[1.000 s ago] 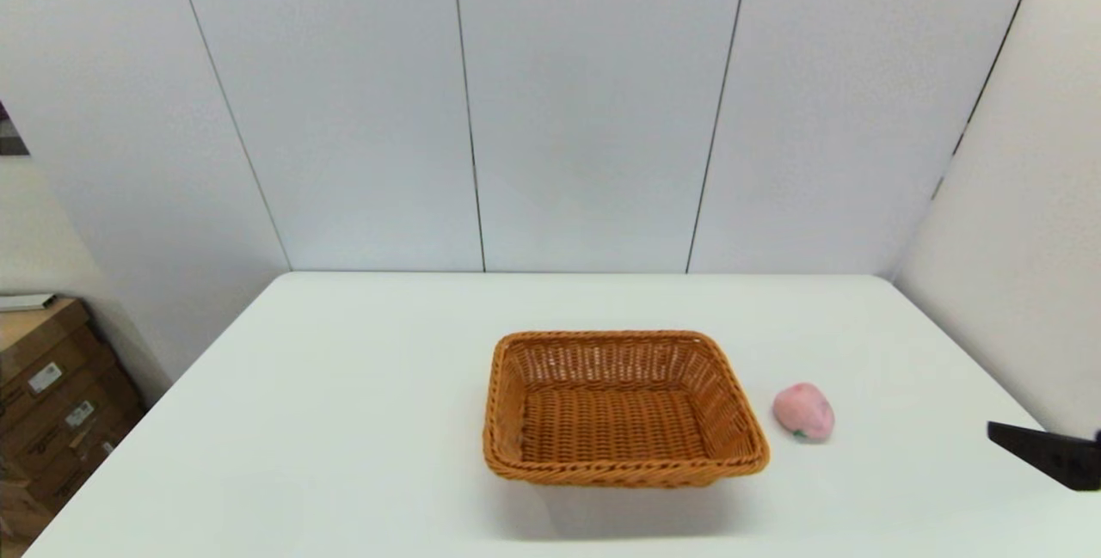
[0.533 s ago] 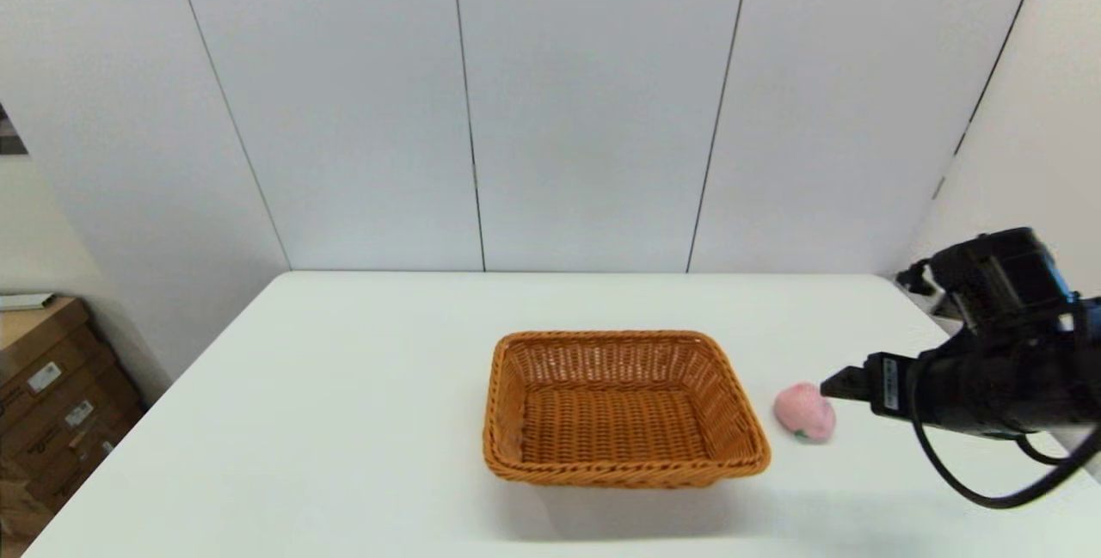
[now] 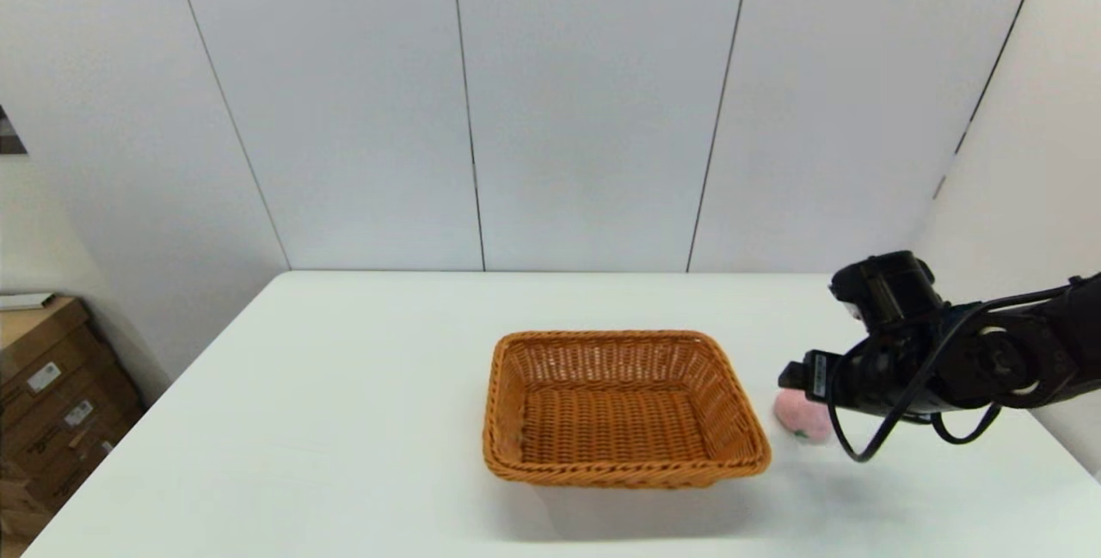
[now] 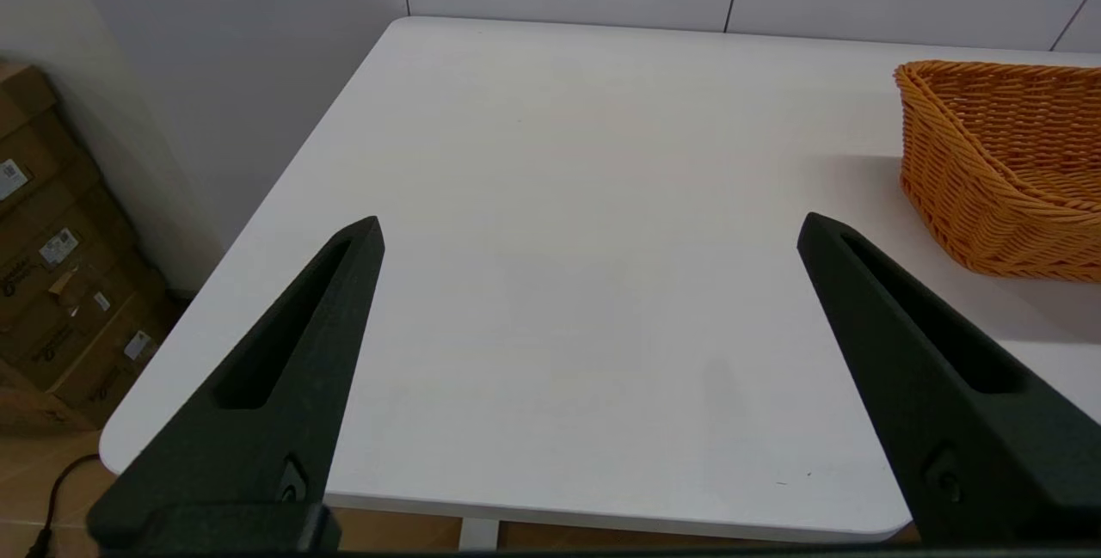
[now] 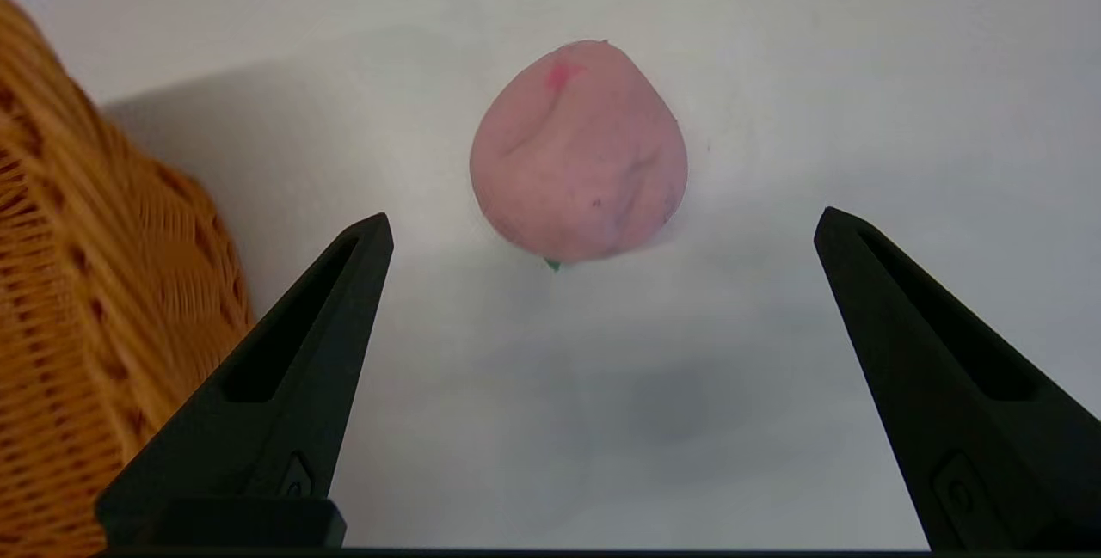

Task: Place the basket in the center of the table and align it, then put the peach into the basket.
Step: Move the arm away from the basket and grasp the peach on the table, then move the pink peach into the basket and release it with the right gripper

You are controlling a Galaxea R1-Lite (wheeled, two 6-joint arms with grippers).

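The small pale pink rounded peach [image 3: 800, 422] lies at lower right beside the orange-brown woven wicker basket [image 3: 621, 407]; the right hand [image 5: 602, 227] hovers wide open, empty (left hand [image 4: 587, 227] likewise). Likely light, soft: grip its widest middle.

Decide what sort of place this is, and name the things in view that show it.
Probably a robot test room or lab: plain white wall panels, a white table holding only a basket and peach, and stacked cardboard boxes beside it.

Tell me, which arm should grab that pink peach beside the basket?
The right. Its right gripper hangs open just above the peach, which lies on the table on the basket's right. The left gripper, also open, is far off on the basket's other side.
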